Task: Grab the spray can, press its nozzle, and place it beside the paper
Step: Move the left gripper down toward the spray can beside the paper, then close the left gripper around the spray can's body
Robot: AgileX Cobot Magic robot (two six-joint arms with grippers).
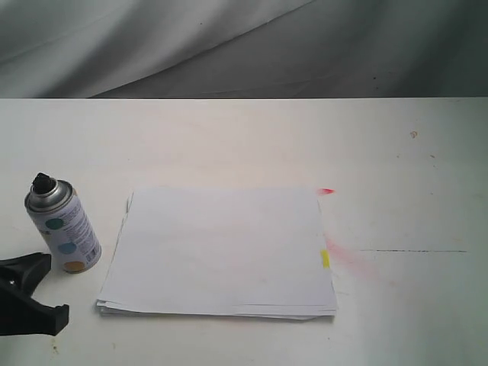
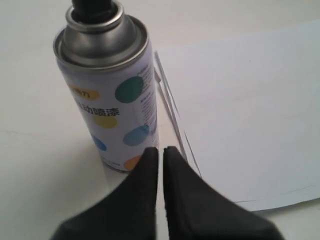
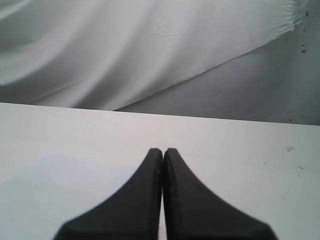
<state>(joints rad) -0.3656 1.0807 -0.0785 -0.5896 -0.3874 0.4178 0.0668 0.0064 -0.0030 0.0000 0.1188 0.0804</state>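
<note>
Exterior view first: the spray can [image 1: 65, 229] stands upright near the tabletop's [image 1: 396, 152] left edge. It sits just beside the paper's [image 1: 221, 252] left side, with a narrow strip of bare table between them. Only this view takes in the whole stack: thin white sheets, slightly fanned at the near edge. There's a yellow tab [image 1: 325, 259] on its right side and a pink-red smear [image 1: 354, 263] on the table beyond.

The left wrist view gives what the wide shot can't: a shiny domed metal shoulder, a rolled rim and the black plastic nozzle [image 2: 95, 7]. The glossy white label carries teal, blue, yellow and orange dots. The left gripper [image 2: 161, 152], with matte black tapered fingers, is pinched to a slit and holds nothing. Its tips are well above the table, short of the can.

In the right wrist view the right gripper [image 3: 163, 152] is closed too and empty, over bare table, with creased grey cloth [image 3: 125, 50] behind.
</note>
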